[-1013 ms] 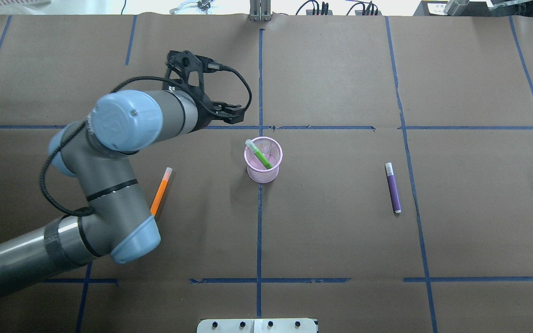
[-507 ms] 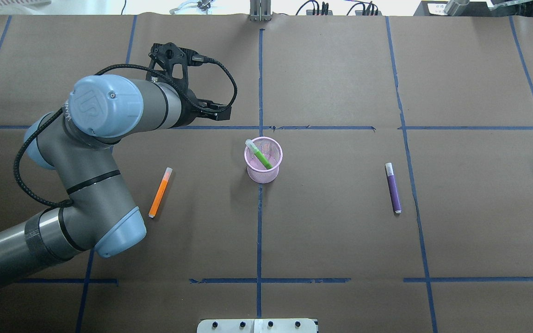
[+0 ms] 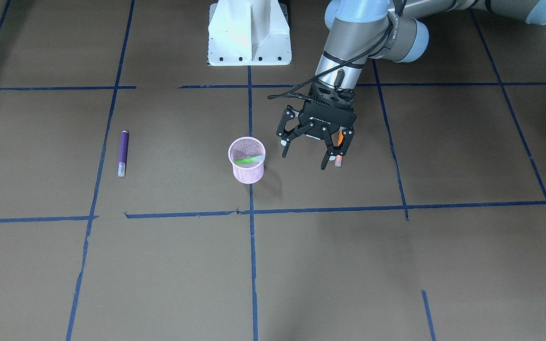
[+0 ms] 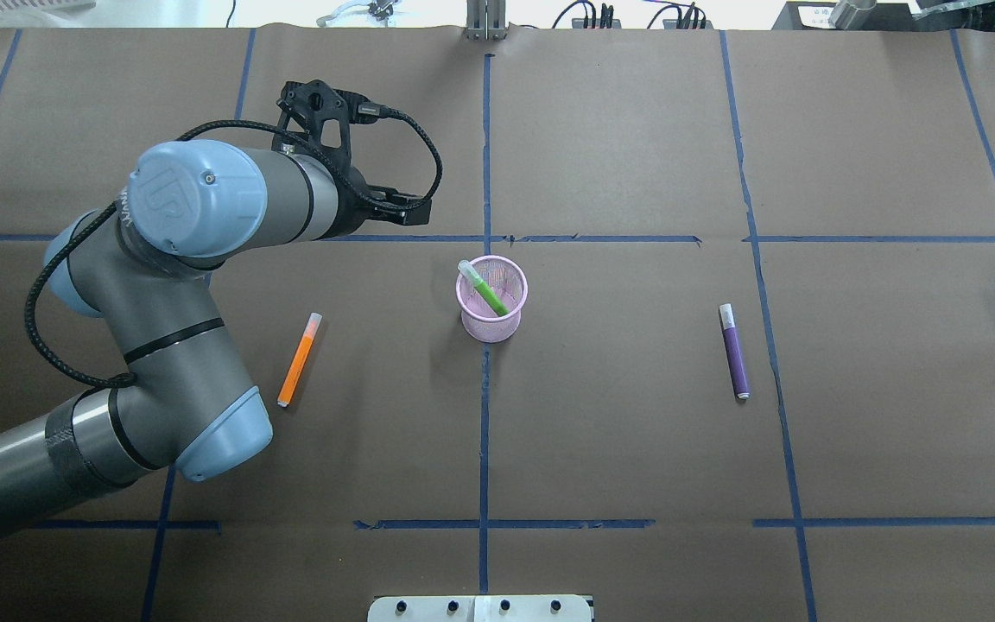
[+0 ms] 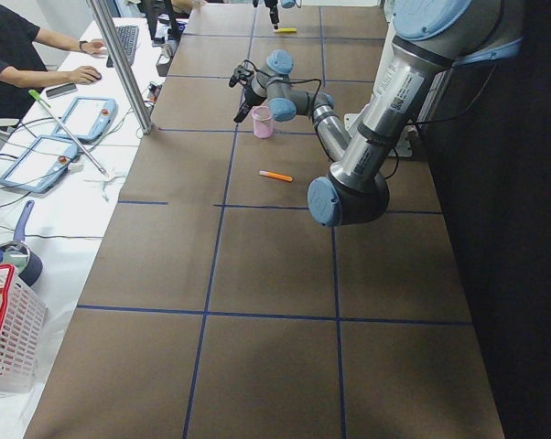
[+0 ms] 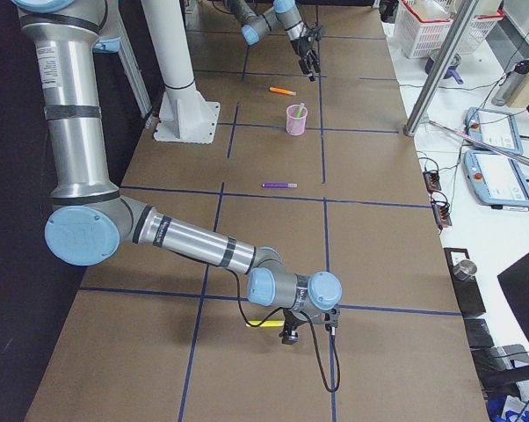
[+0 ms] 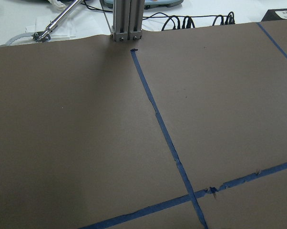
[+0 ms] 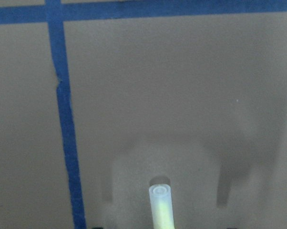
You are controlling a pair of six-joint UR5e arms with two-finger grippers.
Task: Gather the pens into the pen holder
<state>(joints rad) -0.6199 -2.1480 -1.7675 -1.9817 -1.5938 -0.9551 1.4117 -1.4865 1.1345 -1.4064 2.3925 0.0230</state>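
The pink mesh pen holder [image 4: 491, 302] stands mid-table with the green pen [image 4: 489, 291] leaning inside it. The orange pen [image 4: 299, 360] lies flat to its left and the purple pen [image 4: 733, 350] lies flat to its right. My left gripper [image 4: 407, 207] is open and empty, hovering beyond and left of the holder. In the front view the gripper [image 3: 304, 160] hangs beside the holder [image 3: 246, 161] and partly covers the orange pen [image 3: 340, 138]. My right gripper [image 6: 288, 338] is low over the table's far right end by a yellow pen [image 8: 161, 205]. It is open.
Brown paper with blue tape lines covers the table. The white robot base [image 3: 249, 33] stands at the robot's side. A metal post [image 7: 127, 21] and cables sit at the far edge. An operator [image 5: 19, 55] sits at a side desk.
My left arm swung left and away from the holder, uncovering the orange pen's lower end. It has held still for the last half second. The pens and holder have not moved.
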